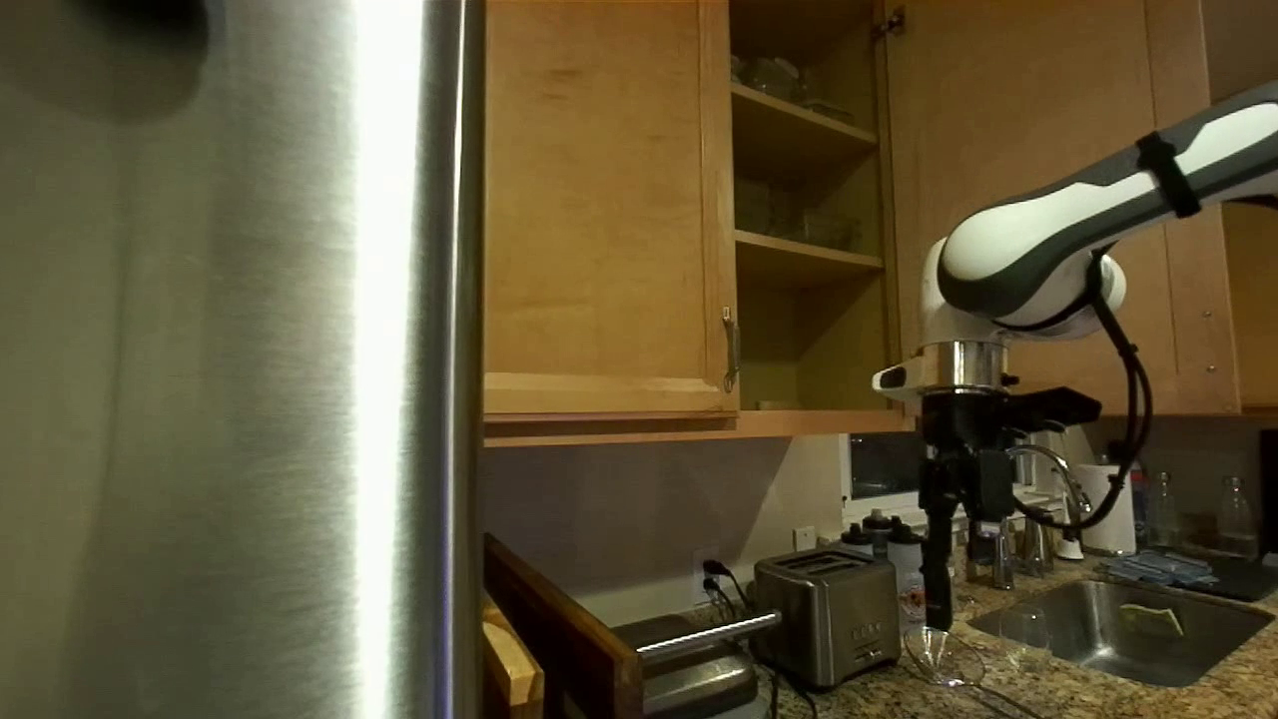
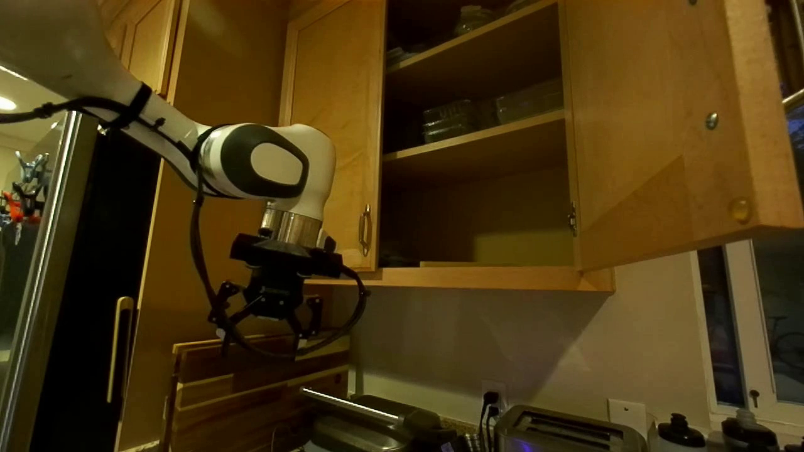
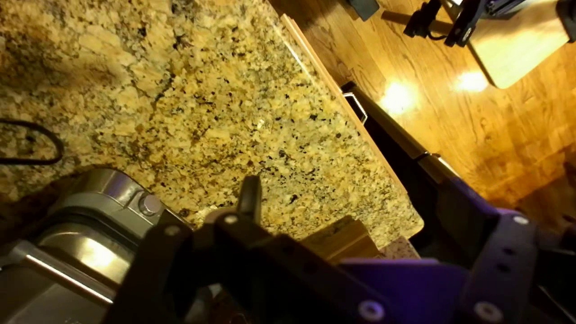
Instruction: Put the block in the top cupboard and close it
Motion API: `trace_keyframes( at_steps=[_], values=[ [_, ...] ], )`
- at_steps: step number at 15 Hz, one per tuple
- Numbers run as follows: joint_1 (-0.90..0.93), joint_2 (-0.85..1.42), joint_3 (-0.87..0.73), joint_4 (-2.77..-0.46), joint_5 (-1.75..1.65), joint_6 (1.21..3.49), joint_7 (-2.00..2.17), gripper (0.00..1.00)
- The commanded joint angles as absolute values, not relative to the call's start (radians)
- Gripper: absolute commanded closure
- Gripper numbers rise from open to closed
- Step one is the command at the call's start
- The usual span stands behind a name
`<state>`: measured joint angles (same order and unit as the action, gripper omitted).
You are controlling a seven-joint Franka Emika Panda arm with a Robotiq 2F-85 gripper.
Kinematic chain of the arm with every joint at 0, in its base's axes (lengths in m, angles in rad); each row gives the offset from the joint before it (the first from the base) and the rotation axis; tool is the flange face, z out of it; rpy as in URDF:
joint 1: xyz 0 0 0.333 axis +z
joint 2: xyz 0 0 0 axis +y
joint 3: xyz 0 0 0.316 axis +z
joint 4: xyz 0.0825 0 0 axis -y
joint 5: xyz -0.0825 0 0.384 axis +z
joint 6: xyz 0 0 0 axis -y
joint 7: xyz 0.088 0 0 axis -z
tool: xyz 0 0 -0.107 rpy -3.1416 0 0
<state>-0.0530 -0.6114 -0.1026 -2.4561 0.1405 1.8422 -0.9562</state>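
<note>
silvery steel fridge (image 1: 245, 379) closest | black claw (image 2: 260, 351) splayed wide, empty | slim pale wooden bar (image 2: 447, 264) shelved imo | honey-coloured wooden cupboard door (image 2: 653, 144) open beyond it from claw

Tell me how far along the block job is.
Looks done: what appears to be the block lies inside the cupboard, at the bottom. In hand: nothing; the gripper hangs open and empty outside. Left: closing the door, which stands swung open.
</note>
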Motion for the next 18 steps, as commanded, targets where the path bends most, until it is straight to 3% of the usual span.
trace_keyframes(
  at_steps=[1, 10, 18],
  values=[
    [-0.054, -0.758, -0.100, -2.605, 0.128, 1.965, -0.796, 0.00],
    [-0.011, -0.737, -0.131, -2.590, 0.107, 1.977, -0.761, 0.00],
    [-0.079, -0.793, -0.110, -2.542, 0.087, 2.010, -0.325, 0.00]
  ],
)
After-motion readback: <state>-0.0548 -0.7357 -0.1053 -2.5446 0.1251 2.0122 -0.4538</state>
